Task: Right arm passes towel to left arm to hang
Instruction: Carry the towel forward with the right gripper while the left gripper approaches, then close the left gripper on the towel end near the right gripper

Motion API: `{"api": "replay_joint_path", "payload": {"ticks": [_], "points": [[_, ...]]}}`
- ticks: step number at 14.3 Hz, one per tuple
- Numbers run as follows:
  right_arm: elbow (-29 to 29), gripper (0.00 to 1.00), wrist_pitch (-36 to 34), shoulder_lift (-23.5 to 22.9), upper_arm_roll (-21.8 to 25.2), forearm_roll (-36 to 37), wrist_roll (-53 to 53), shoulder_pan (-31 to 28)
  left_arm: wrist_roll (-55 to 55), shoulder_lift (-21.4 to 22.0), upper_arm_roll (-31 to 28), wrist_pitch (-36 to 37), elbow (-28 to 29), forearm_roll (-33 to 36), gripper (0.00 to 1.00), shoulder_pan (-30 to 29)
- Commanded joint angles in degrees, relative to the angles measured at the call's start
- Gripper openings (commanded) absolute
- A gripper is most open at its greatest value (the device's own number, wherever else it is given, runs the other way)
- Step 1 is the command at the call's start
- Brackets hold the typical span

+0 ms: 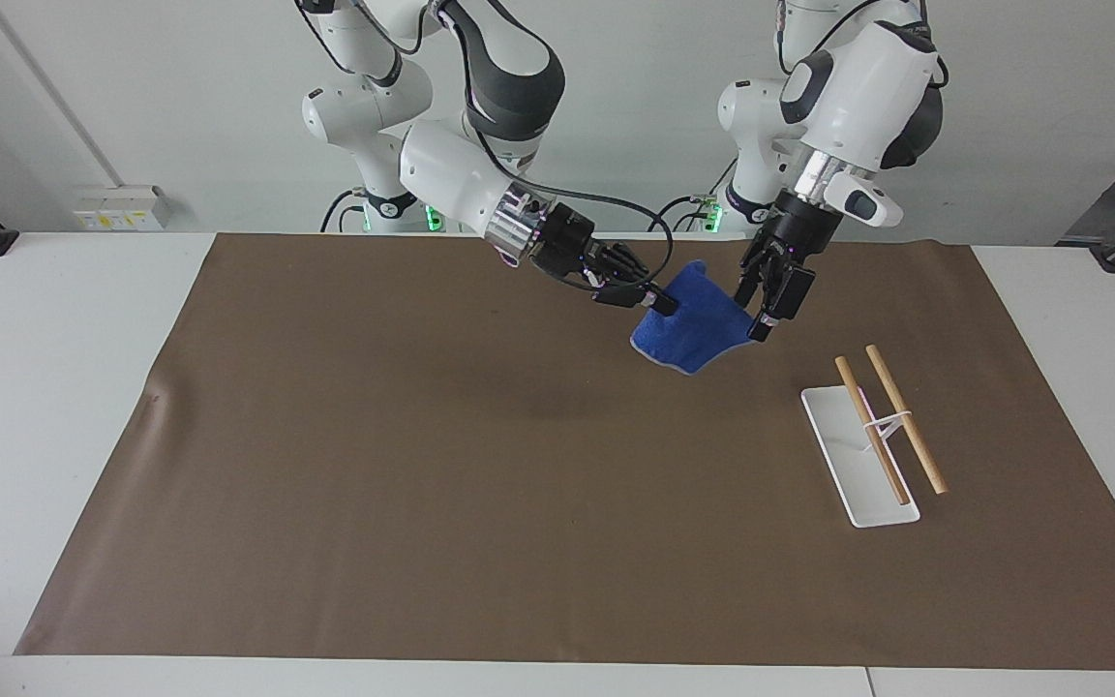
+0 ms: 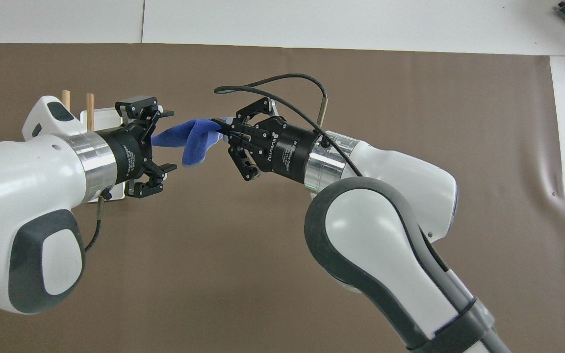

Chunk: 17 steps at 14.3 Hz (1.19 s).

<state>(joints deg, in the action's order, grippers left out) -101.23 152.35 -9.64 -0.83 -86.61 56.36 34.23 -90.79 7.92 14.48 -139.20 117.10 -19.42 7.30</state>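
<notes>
The right pincer [image 1: 659, 305] held the blue towel [image 1: 698, 327] clamped in the air over the table [image 1: 374, 465], its free end stretched toward the left pincer [image 1: 772, 308], fingers spread, just beside it.

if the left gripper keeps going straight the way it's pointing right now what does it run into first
Most likely the towel. The left gripper is open and aimed at the free end of the cloth, which hangs from the shut right gripper above the brown mat. How far apart they are in depth is unclear.
</notes>
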Motion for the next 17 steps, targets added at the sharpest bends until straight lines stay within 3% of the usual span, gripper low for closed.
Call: {"api": "replay_joint_path", "payload": {"ticks": [1, 5, 8, 10, 14, 16, 17], "points": [[1.83, 0.0, 1.37, -1.25, -0.4, -1.54, -0.11, -0.04, -1.41, -1.42, 0.54, -4.58, 0.76, -1.06, 1.0, 0.61], [2.0, 0.0, 1.37, -1.25, -0.4, -1.54, -0.03, -0.04, 0.43, -1.68, 0.28, -4.33, 0.76, -1.06, 1.0, -0.09], [2.0, 0.0, 1.37, -1.25, -0.4, -1.54, -0.11, -0.04, 9.03, -1.68, 0.11, -3.8, 0.85, -1.06, 1.0, -1.05], [2.0, 0.0, 1.37, -1.25, -0.4, -1.54, -0.03, -0.04, 10.54, -2.12, -0.15, -4.06, 0.77, -1.06, 0.94, -1.58], [2.0, 0.0, 1.37, -1.25, -0.4, -1.63, -0.03, -0.04, 11.61, -2.12, -0.6, -3.71, 0.76, -1.06, 0.92, -1.94], [2.0, 0.0, 1.37, -1.25, -0.4, -1.54, -0.03, -0.04, 9.5, -2.12, -0.6, -3.71, 0.76, -1.06, 0.86, -1.94], [2.0, 0.0, 1.37, -1.25, -0.4, -1.63, -0.03, -0.04, 8.01, -2.12, -0.6, -3.71, 0.76, -1.06, 0.77, -1.94]]}}
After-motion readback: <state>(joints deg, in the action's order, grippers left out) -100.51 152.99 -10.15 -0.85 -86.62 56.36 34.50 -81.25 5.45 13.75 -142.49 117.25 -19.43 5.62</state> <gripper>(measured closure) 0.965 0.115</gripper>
